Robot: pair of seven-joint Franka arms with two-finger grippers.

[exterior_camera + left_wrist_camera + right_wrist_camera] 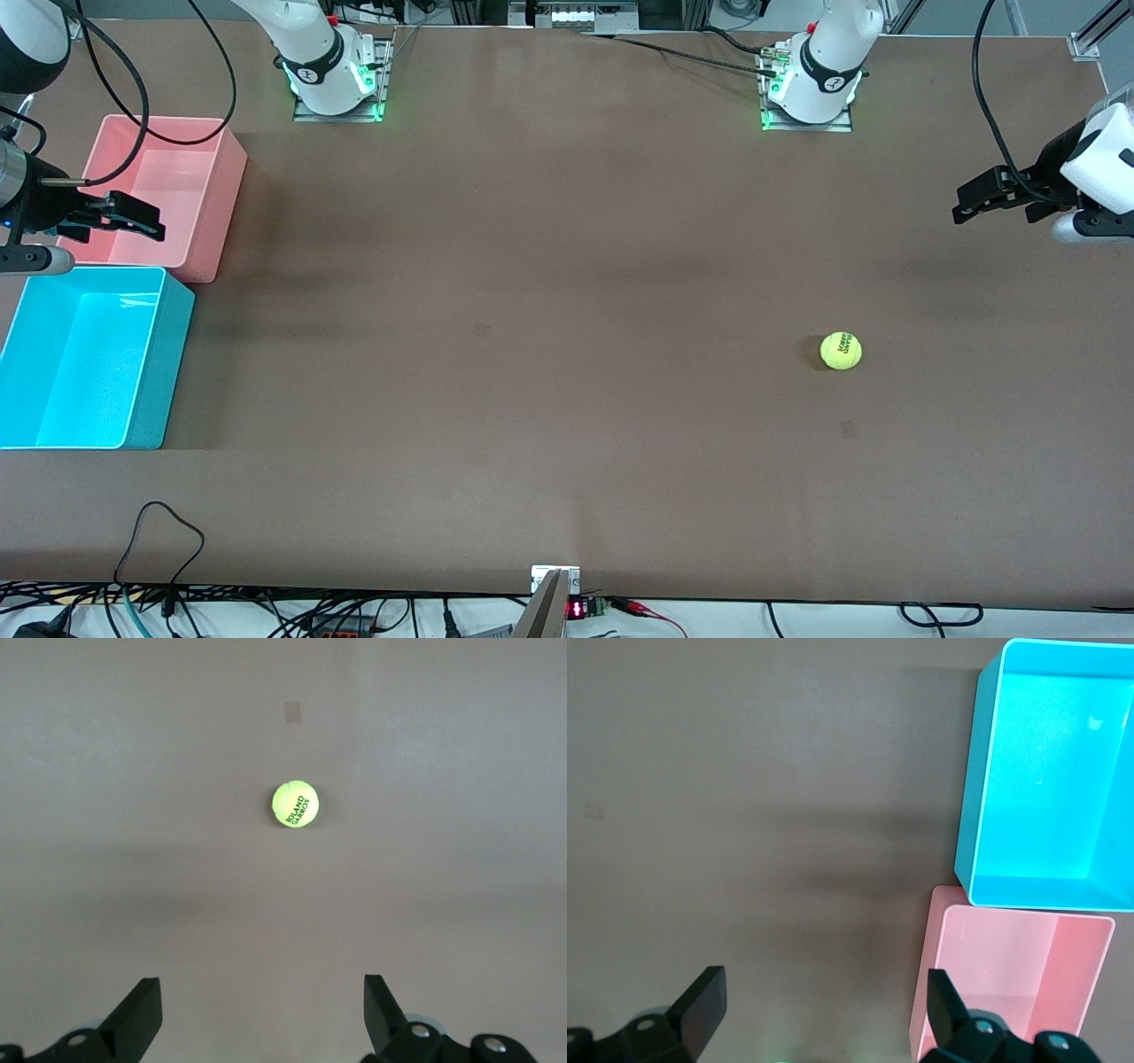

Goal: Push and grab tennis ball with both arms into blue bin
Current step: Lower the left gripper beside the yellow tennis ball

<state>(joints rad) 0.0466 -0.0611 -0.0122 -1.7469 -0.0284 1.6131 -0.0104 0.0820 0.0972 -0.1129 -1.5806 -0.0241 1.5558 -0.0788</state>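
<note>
1. The ball [841,350] lies on the bare table [549,354] toward the left arm's end, well apart from both bins.
2. The left gripper [974,199] hangs over the table at its own end, fingers [142,1014] spread wide with nothing between them. In the left wrist view the ball [295,804] sits ahead of the fingertips, close to centred between them, with clear table in the gap.
3. The right gripper [133,217] hovers over the pink bin [213,221], fingers [700,1001] equally wide and empty. The ball does not show in its wrist view at all.
4. So the left arm is the nearer by far; I judge the first push falls to it, driving the ball toward the right arm's end.
5. The bin [168,354] stands beside the pink one, nearer the front camera, open side up, its long axis running roughly toward that camera.
6. The ball has no long axis; its black lettering faces up and probably a little toward the left arm, though that is hard to fix from here.
</note>
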